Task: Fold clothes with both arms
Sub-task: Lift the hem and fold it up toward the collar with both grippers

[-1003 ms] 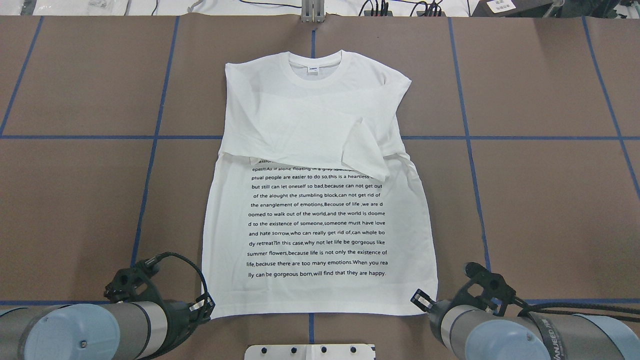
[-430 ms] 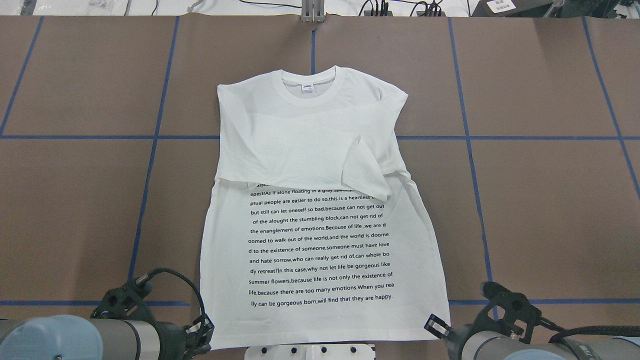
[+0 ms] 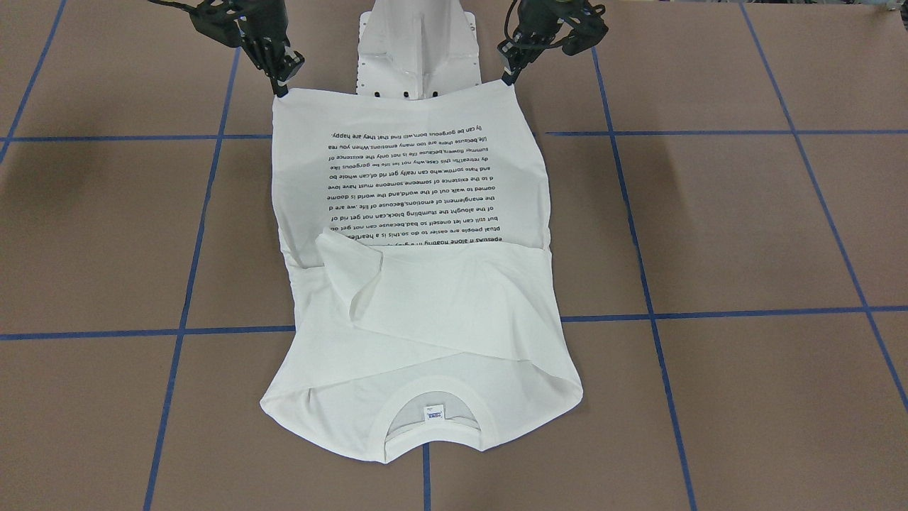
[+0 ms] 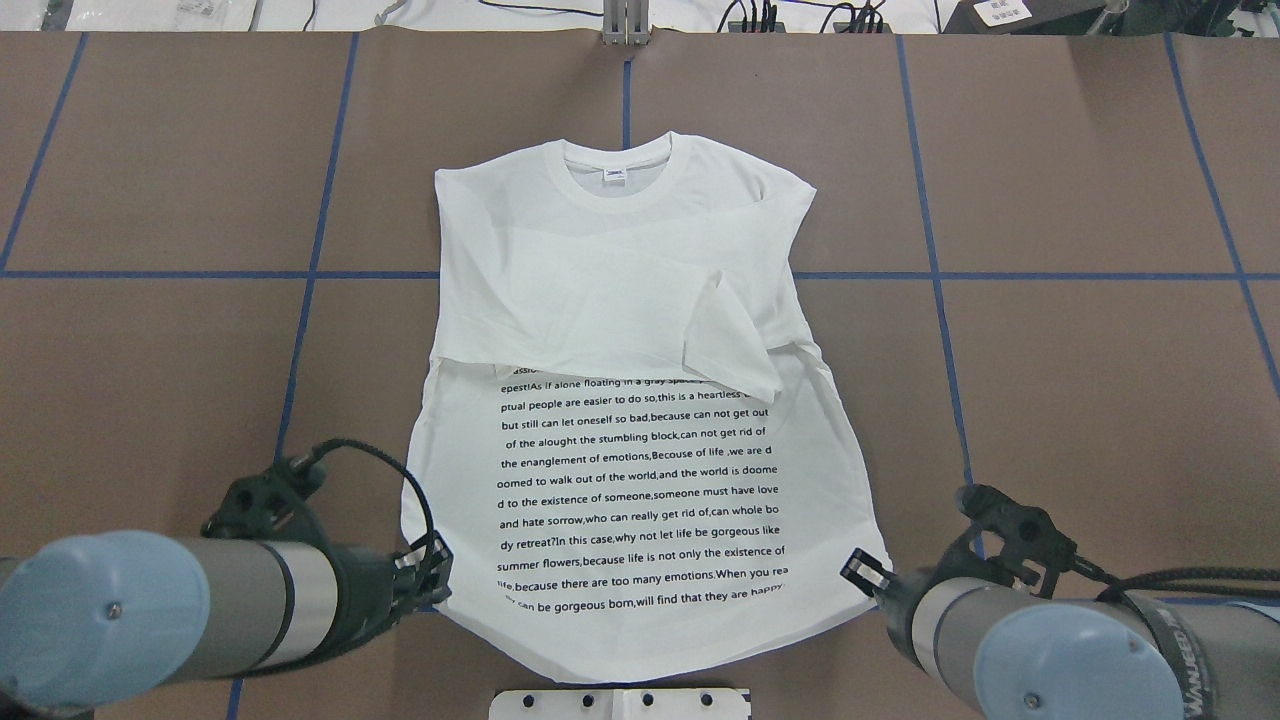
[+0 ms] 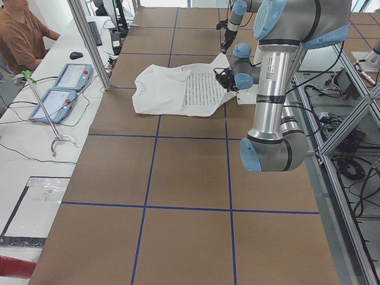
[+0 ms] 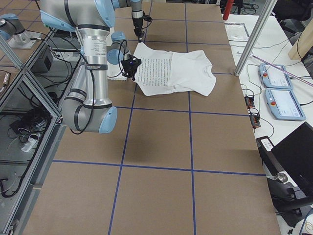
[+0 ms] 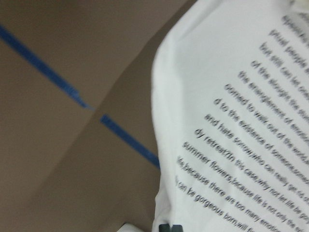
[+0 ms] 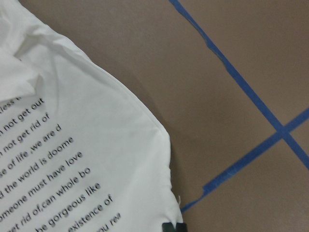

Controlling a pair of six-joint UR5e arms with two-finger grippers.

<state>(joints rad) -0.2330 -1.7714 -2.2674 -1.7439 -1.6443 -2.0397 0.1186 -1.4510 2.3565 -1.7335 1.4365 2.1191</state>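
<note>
- Table: brown top, blue tape grid.
- T-shirt: white, mid-table, collar at the end far from the robot, sleeves folded across the chest, hem corners raised.
- Left gripper: jaws pinched on the hem's left corner.
- Right gripper: jaws pinched on the hem's right corner.

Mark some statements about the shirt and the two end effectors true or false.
1. The left end effector and the right end effector each hold a hem corner of the white T-shirt. True.
2. The ribbed collar lies nearest the robot. False: it lies at the far end, away from the robot.
3. A sleeve is folded across the chest. True.
4. The printed text is red. False: it is black.
</note>
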